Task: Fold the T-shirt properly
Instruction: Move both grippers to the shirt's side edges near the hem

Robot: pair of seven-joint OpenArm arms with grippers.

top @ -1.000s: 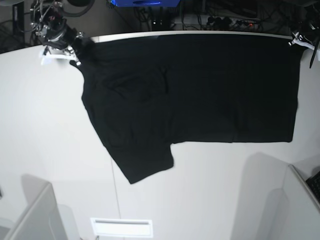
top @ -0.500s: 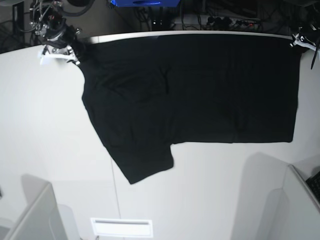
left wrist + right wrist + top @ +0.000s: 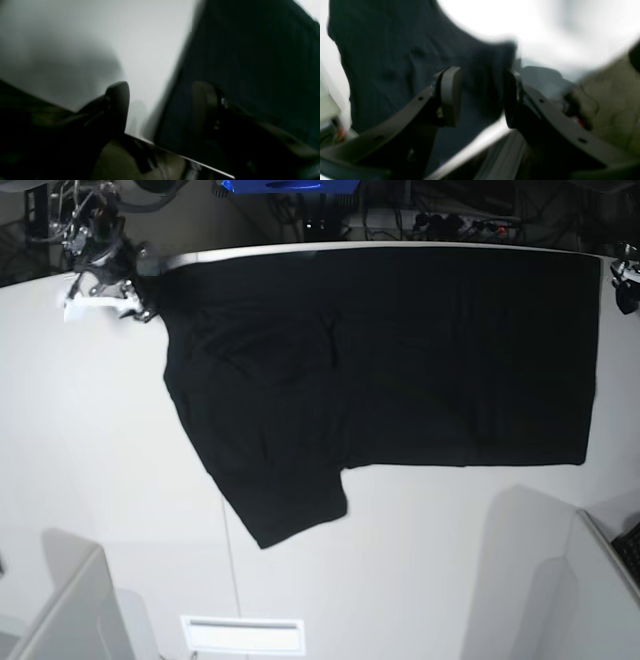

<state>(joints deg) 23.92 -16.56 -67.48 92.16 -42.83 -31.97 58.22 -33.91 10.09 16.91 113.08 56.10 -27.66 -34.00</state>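
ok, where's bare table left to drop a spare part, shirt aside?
Bare table runs left of the T-shirt, and a wide strip lies in front of its hem, right of the hanging sleeve. The far edge is crowded: cloth reaches it, with the right claw and left claw at its corners.

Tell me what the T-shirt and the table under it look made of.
T-shirt: soft matte black cloth, probably a cotton knit; it lies limp with shallow wrinkles. Table: hard, smooth white top, likely laminate; it shows soft shadows and a thin seam.
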